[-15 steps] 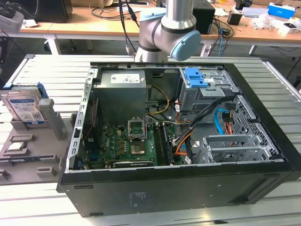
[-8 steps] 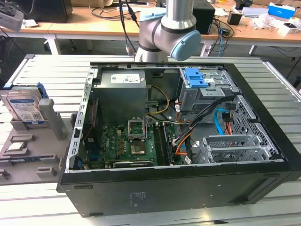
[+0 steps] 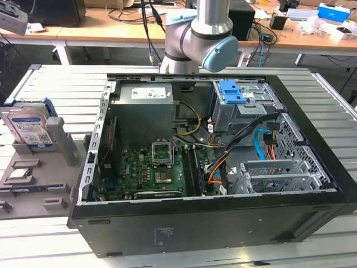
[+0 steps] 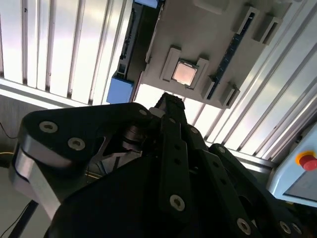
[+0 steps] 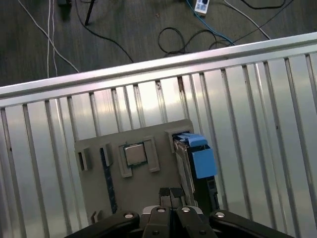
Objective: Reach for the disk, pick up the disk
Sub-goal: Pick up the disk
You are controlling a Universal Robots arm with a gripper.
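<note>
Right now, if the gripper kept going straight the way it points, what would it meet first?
The gripper would probably meet the gray tray, between the processor chip and the disk, close beside the disk; depth is unclear.

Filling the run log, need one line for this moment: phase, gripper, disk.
phase: reach | gripper: shut, empty, over grey holder | disk: on edge in holder, not gripped

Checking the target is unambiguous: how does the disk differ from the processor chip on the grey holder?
The disk stands on edge in its slot; the processor chip lies flat in a recess. The disk is a large rectangle, the chip a small square. The disk carries a blue bracket and a white-and-blue label; the chip is bare metal. Both sit on the grey holder.
</note>
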